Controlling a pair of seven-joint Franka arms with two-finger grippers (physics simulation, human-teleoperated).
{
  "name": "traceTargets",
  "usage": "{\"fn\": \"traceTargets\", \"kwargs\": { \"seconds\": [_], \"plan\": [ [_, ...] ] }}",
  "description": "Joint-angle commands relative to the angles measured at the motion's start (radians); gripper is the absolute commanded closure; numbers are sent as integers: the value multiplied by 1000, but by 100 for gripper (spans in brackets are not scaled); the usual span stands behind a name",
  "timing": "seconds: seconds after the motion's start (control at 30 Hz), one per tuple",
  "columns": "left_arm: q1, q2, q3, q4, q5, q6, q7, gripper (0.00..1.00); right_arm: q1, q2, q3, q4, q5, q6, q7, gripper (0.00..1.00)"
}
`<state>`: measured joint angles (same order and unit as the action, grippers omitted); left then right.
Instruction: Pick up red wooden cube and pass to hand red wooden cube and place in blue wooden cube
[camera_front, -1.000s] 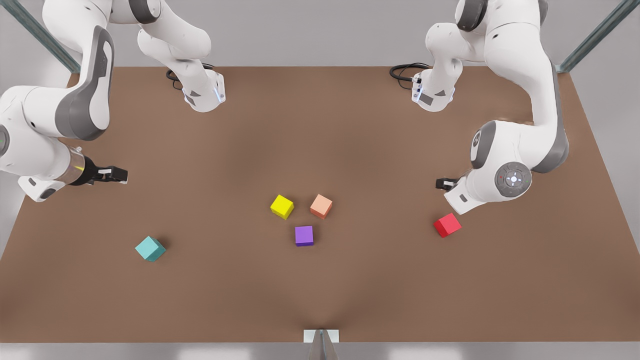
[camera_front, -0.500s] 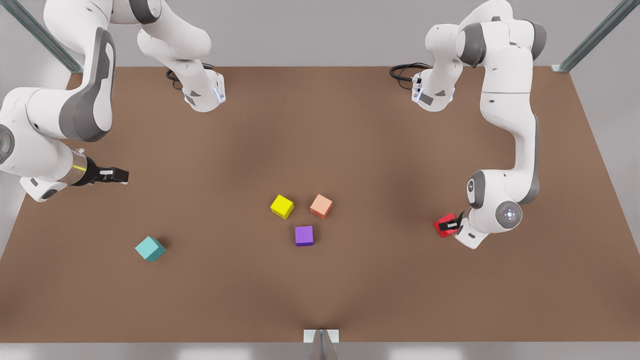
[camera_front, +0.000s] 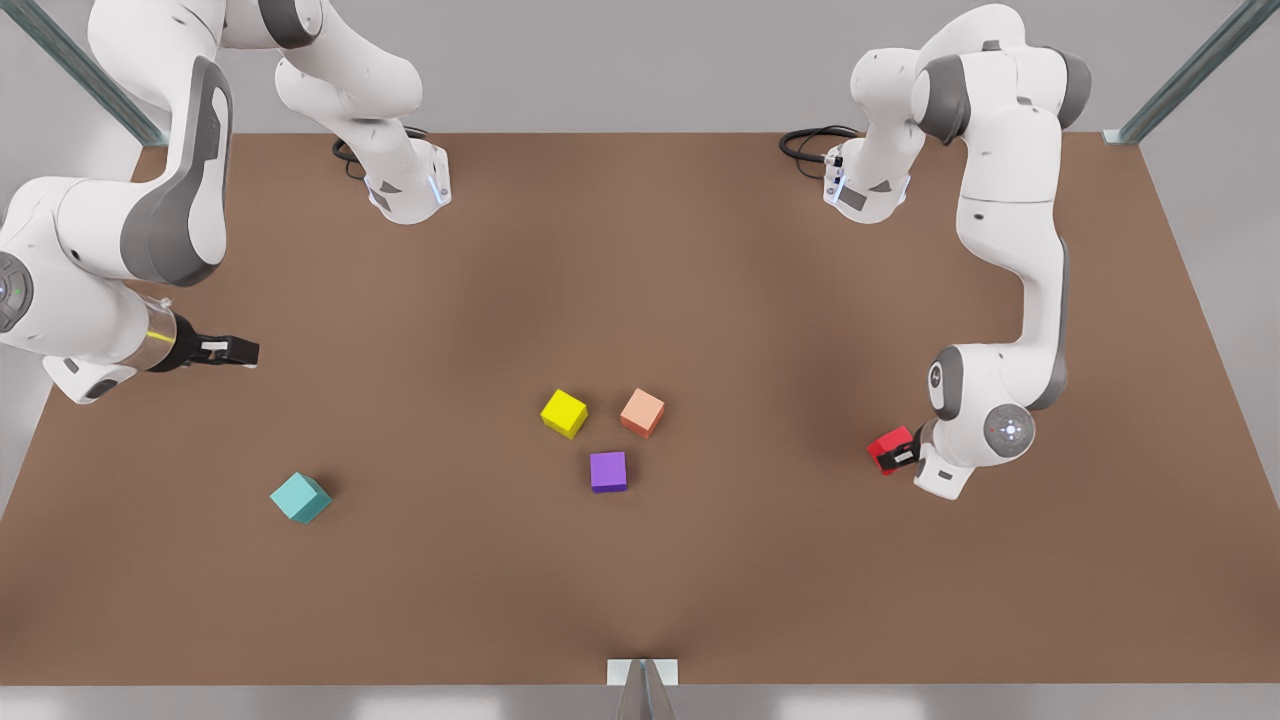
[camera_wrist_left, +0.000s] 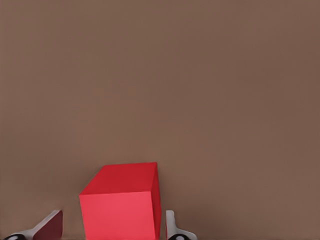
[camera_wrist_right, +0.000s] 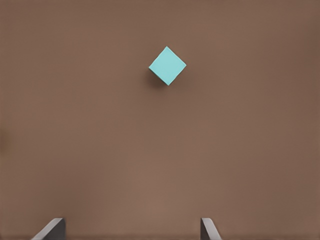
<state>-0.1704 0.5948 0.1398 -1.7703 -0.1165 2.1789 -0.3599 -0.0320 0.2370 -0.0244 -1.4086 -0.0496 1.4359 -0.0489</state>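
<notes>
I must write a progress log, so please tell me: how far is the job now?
Done: nothing delivered. In hand: the left gripper is down at the red wooden cube, one finger each side with a gap, cube on the table. Left: closing, lifting, passing to the open right gripper, placing at the blue wooden cube.

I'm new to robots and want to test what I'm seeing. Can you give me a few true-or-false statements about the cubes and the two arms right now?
1. The left gripper has its fingers on either side of the red wooden cube. True.
2. The right gripper holds the blue wooden cube. False: its fingers are open, and that cube sits alone on the table.
3. The yellow cube is stacked on the purple cube. False: they sit apart.
4. The salmon-orange cube rests near the yellow one. True.
</notes>
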Motion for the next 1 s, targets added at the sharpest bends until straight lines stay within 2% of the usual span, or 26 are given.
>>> {"fn": "traceTargets", "kwargs": {
  "seconds": [0.0,0.43,0.5,0.57,0.67,0.77,0.83,0.87,0.9,0.97],
  "plan": [
    [0,3,0,-5,1,7,-136,0,0,-1,0,0,1,-2,12,0],
    [-1,74,-2,-3,-3,87,-140,0,1,1,1,-1,1,-8,12,0],
    [-1,76,-3,-3,-3,88,-143,5,1,1,1,-1,1,-8,12,0],
    [-3,74,-5,-3,-2,88,-143,27,1,1,1,-1,1,-8,12,0],
    [-5,72,-6,-1,-2,91,-143,38,1,1,1,-3,1,-8,12,0],
    [-9,46,-20,24,0,47,-157,38,1,4,1,-3,1,-8,11,0],
    [-9,48,-37,129,1,-105,-152,38,0,21,3,-3,22,-6,-124,0],
    [-6,48,-80,169,-6,-172,-154,38,-11,76,-5,0,143,-6,-384,0],
    [-5,48,-176,216,-107,-219,-154,38,-36,149,-6,-4,249,-15,-641,0],
    [-9,65,-325,296,-313,-248,-171,38,-60,307,-6,-4,597,-112,-721,0]
  ]
}}
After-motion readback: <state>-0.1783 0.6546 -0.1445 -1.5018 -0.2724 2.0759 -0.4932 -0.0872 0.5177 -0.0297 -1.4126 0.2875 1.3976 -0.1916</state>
